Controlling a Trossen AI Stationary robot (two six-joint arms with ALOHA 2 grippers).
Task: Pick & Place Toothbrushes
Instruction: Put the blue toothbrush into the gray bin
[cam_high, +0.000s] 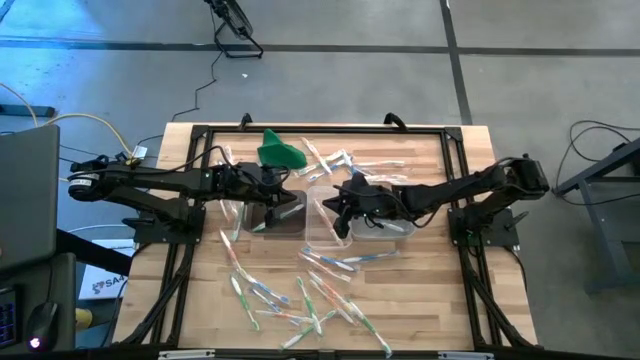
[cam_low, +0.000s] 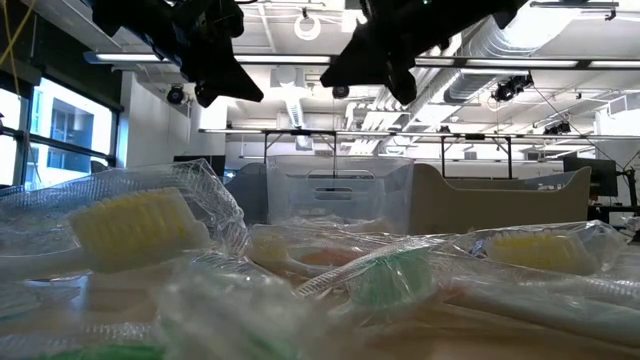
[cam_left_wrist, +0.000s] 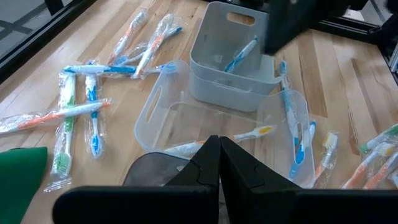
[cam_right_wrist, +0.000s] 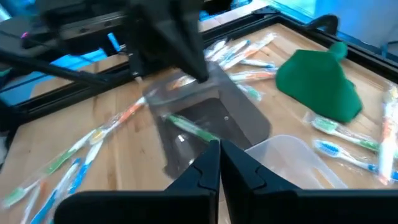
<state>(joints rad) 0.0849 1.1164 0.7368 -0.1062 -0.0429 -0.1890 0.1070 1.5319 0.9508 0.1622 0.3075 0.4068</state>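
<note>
A green cloth (cam_high: 280, 151) lies near the far edge of the wooden table (cam_high: 420, 300), left of the middle. Three plastic tubs stand side by side at the table's centre: the left tub (cam_high: 272, 212), the middle tub (cam_high: 325, 228), the right tub (cam_high: 385, 226).

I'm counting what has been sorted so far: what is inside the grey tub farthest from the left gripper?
In the left wrist view, the grey tub holds one blue toothbrush leaning against its wall. The right arm covers one corner, so anything there is hidden.

Both arms reach inward, left end effector (cam_high: 283, 197) and right end effector (cam_high: 338, 203) closed.
</note>
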